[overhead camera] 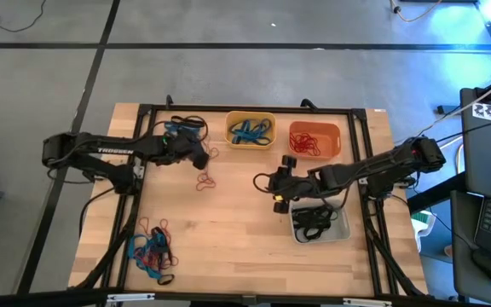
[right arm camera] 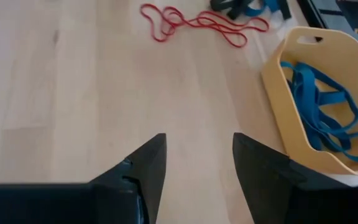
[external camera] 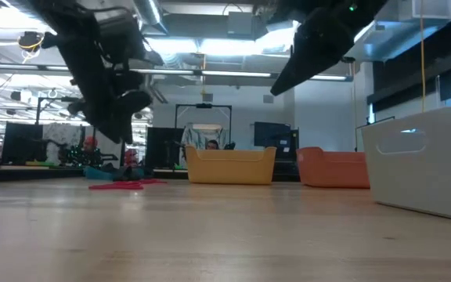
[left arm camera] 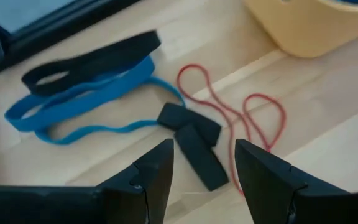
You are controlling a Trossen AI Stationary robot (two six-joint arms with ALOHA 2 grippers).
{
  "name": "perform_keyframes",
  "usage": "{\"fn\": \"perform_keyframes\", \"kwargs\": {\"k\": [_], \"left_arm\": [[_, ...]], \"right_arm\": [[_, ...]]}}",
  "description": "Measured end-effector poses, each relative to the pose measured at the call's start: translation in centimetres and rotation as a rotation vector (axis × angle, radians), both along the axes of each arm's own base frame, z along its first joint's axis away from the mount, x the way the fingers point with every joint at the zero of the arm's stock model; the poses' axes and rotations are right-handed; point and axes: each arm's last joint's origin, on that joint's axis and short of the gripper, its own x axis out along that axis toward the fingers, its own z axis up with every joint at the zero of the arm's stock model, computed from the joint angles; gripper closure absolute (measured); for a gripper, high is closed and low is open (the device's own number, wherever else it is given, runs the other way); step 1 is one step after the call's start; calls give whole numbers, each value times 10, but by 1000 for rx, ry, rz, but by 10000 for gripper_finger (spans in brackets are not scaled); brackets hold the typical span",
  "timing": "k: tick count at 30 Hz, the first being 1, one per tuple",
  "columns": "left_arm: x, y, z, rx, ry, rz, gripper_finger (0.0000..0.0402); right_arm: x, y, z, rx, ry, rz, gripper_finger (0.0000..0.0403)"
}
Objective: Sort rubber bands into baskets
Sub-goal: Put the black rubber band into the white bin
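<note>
Hovering with fingers spread, the left gripper (left arm camera: 202,167) stood just above a folded black band (left arm camera: 190,144), red loops (left arm camera: 253,115) beside it, apparently poised to pinch.

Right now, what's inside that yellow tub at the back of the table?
The yellow basket holds a tangle of blue rubber bands; no other colour shows. Whatever lies beneath the tangle, or close behind its near wall, is hidden.

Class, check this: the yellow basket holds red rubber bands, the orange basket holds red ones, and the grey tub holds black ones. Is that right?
Not quite. The yellow basket holds blue rubber bands, as the high view and right wrist view show. The orange basket does hold red ones, and the grey tub black ones.
</note>
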Motion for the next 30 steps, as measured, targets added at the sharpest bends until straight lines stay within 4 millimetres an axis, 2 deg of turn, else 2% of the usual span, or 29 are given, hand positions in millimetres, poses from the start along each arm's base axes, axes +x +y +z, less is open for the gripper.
{"fn": "perform_keyframes", "kwargs": {"k": [12, 18, 26, 30], "left_arm": [[-13, 10, -26, -111, -19, -24, 233], [-16, 17, -33, -116, -78, -14, 233], [-16, 18, -34, -124, -83, -13, 233], [-13, 21, -41, -130, -67, -9, 233]], "right_arm": [[1, -3, 0, 6, 0, -15, 219], [1, -3, 0, 6, -2, -14, 219], [1, -3, 0, 6, -2, -14, 219], [1, -3, 0, 6, -3, -14, 219]]}}
